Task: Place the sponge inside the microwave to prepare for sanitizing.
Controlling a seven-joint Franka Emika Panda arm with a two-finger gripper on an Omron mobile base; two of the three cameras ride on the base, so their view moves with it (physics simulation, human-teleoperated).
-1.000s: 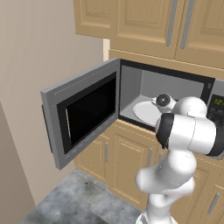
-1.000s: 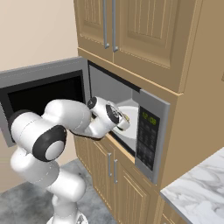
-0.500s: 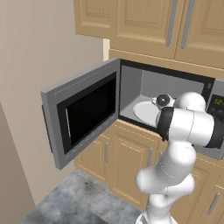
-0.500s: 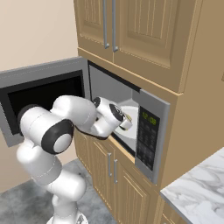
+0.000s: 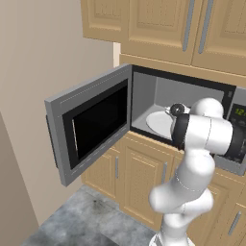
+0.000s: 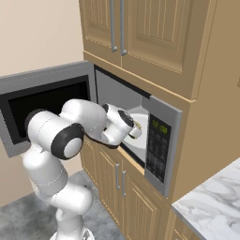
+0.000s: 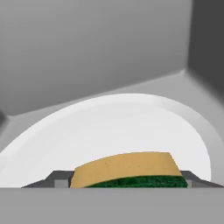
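Green-and-yellow sponge (image 7: pixel 127 171) over microwave (image 5: pixel 144 103) plate (image 7: pixel 109 131)

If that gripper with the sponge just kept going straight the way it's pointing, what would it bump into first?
Most likely the white plate on the microwave floor, directly ahead of the gripper and the sponge it holds. Depth is unclear; aimed higher, it would meet the grey back wall.
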